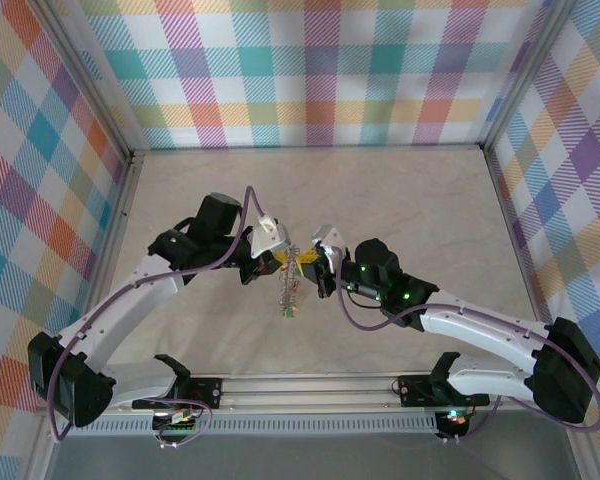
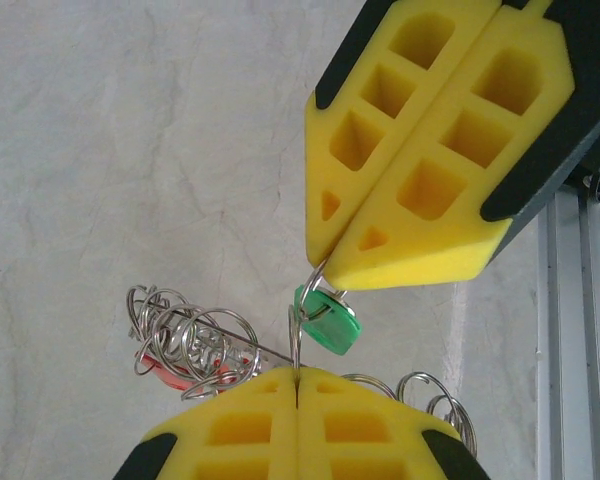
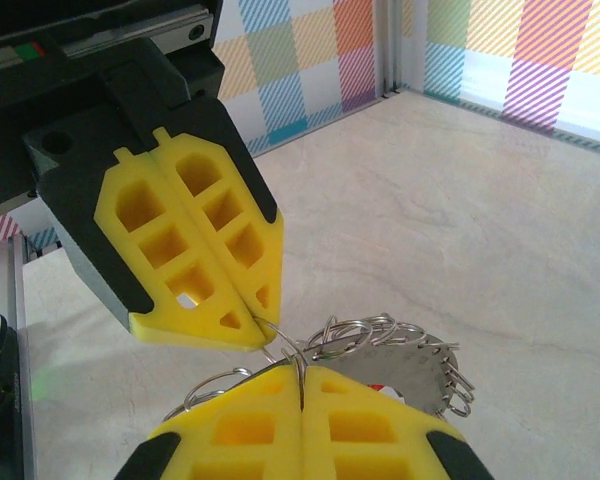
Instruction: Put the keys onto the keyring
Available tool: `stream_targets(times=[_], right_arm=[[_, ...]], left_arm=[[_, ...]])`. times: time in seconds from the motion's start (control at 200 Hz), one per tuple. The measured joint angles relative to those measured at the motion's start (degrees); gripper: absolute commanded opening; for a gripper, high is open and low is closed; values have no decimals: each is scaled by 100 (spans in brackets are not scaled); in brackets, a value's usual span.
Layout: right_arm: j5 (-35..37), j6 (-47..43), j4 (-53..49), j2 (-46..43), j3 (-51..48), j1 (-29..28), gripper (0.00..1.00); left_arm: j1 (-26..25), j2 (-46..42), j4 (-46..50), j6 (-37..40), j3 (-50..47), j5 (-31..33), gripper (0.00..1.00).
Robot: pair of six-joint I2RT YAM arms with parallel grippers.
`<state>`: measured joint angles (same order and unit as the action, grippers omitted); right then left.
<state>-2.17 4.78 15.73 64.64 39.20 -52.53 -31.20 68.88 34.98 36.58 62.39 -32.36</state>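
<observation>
Left gripper [image 2: 297, 378] is fully closed, pinching the keyring [image 2: 294, 338] wire. Right gripper [image 2: 327, 265] is closed on the small loop of a green-tagged key [image 2: 330, 322], just beside that wire. Both are raised over mid-table [image 2: 130, 150]. Other keys [image 2: 195, 350] hang bunched on the keyring.

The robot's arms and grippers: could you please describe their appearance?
The left arm and right arm have white links, black joints, green lights and purple cables. The left gripper and right gripper have yellow pocketed wedge fingers backed in black.

Light: bright, even | shadows: faint | focus: sharp | glare: none
</observation>
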Motion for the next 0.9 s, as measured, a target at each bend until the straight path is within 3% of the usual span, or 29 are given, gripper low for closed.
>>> stream_targets(times=[0.205, 0.36, 0.74, 0.9], right_arm=[[-44, 219, -87, 42, 0, 0, 10], [-55, 304, -131, 52, -24, 0, 27], [129, -221, -518, -118, -26, 74, 35], [-339, -868, -551, -358, -26, 503, 39]], left_arm=[[0, -63, -350, -105, -284, -44, 0], [0, -66, -546, -184, -424, -85, 0], [0, -59, -804, -232, -501, -131, 0], [0, -59, -809, -221, -501, -258, 0]])
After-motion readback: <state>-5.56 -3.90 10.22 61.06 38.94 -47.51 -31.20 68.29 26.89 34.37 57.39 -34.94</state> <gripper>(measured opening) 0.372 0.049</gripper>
